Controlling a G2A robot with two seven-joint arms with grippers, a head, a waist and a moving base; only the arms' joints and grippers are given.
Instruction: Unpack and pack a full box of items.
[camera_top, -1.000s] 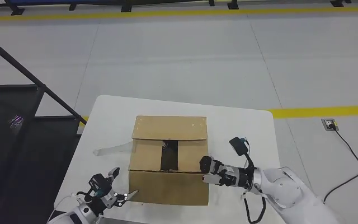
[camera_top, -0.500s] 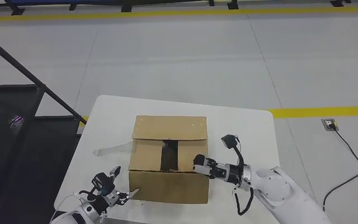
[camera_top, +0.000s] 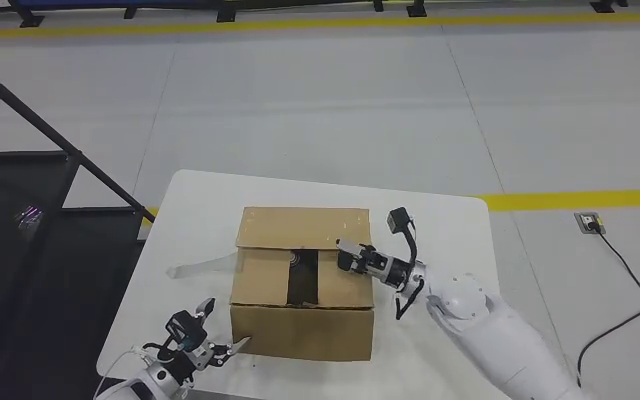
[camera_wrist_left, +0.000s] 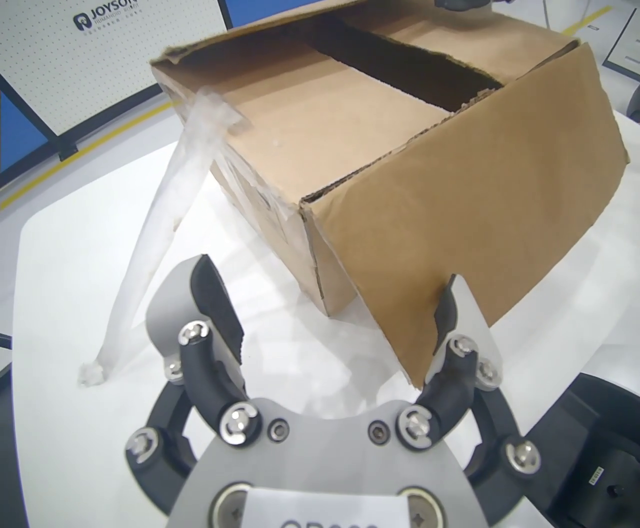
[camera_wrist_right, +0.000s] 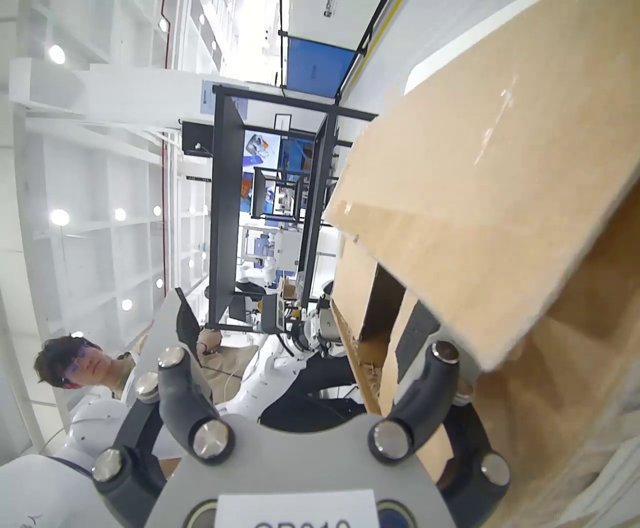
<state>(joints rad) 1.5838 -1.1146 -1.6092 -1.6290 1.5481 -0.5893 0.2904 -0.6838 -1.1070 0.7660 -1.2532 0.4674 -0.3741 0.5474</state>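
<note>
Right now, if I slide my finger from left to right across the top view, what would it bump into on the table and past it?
strip of clear tape → cardboard box → right arm → floor socket

- The top view is bright and even. The pale floor (camera_top: 320, 100) carries no hard shadows, so the light probably comes from many lamps overhead.
- The box (camera_top: 300, 270) throws only a soft, thin shadow on the white table (camera_top: 440, 230).
- In the left wrist view the table gives faint reflections beside the box, and the gap (camera_wrist_left: 400, 65) in its top is almost black.
- In the right wrist view round lamps (camera_wrist_right: 59, 217) glare pure white, and a streak of shine lies on the raised flap (camera_wrist_right: 475, 175).
- Both wrist views bend straight lines near their edges.
</note>
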